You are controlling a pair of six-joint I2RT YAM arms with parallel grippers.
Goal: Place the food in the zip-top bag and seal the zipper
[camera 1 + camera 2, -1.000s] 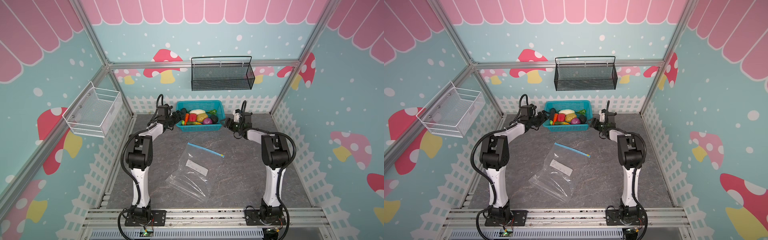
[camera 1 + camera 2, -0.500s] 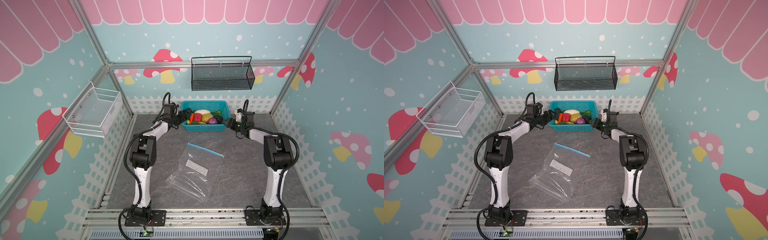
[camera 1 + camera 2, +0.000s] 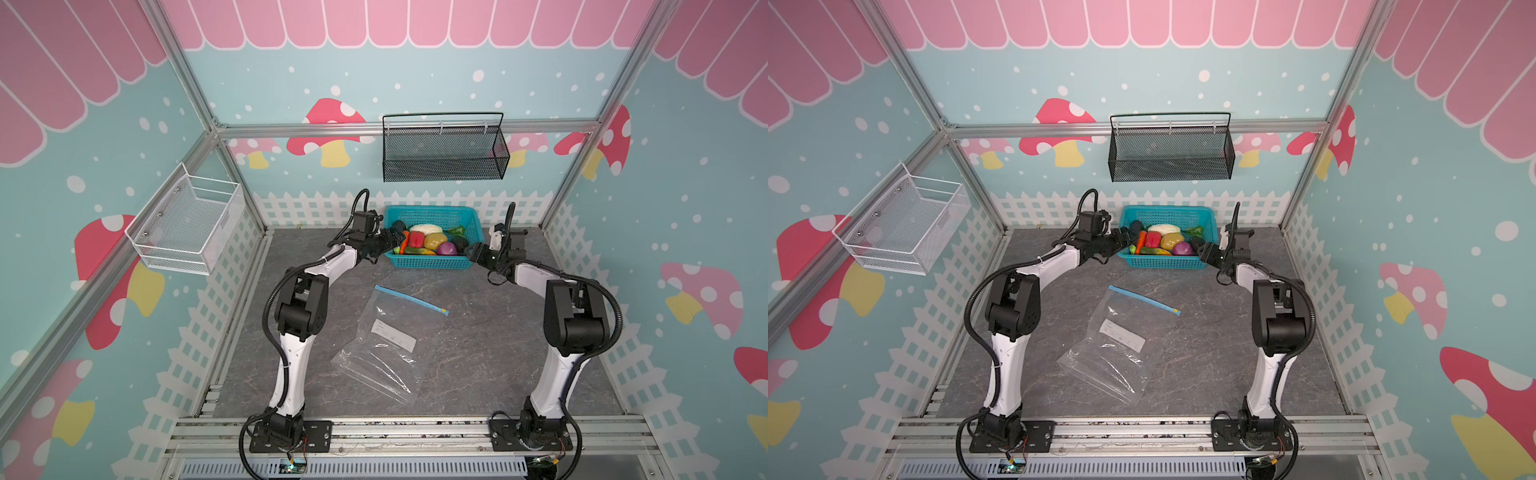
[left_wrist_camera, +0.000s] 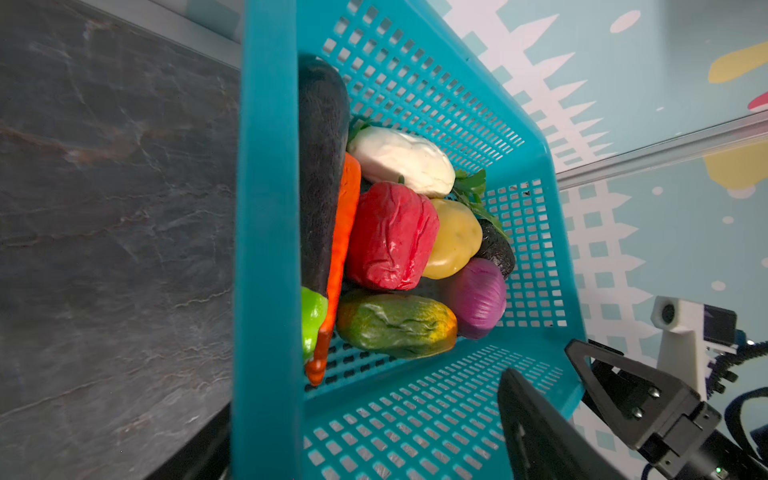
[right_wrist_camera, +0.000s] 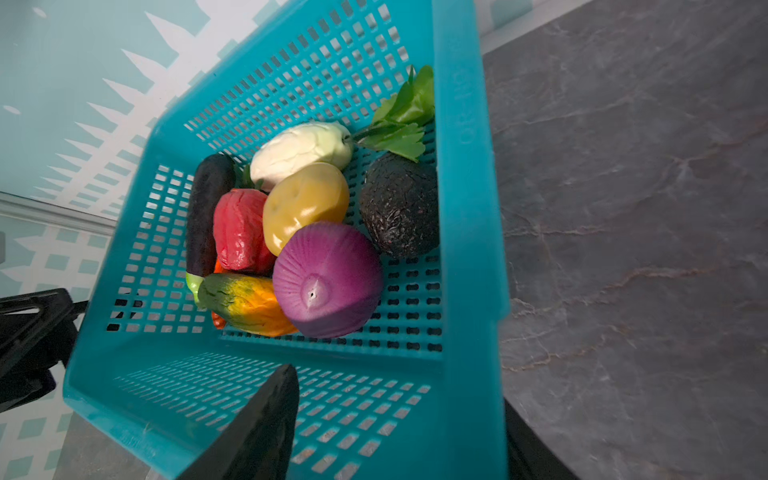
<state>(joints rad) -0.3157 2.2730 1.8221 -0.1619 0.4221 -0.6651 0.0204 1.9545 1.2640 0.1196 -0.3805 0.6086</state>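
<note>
The food lies piled in a teal lattice basket (image 3: 430,262) at the back: eggplant (image 4: 322,166), carrot (image 4: 347,249), radish (image 4: 401,162), potato (image 4: 455,239), onion (image 5: 328,282) and a red piece (image 4: 390,237). My left gripper (image 3: 392,241) is open at the basket's left end, one finger (image 4: 540,436) outside the end wall and the other inside the basket. At the right end my right gripper (image 3: 473,251) is also open and straddles the end wall the same way. The zip-top bag (image 3: 382,353) lies flat and empty mid-table, its blue zipper (image 3: 409,298) toward the basket.
A black mesh basket (image 3: 444,151) hangs on the back wall above the teal one. A white wire basket (image 3: 187,226) is fixed to the left wall. A white picket fence lines the table's back and sides. A dark avocado (image 5: 399,208) sits among the food.
The teal basket has shifted to the right along the back. The left arm stretched after it and the right arm drew back. The right jaws narrowed a little.
</note>
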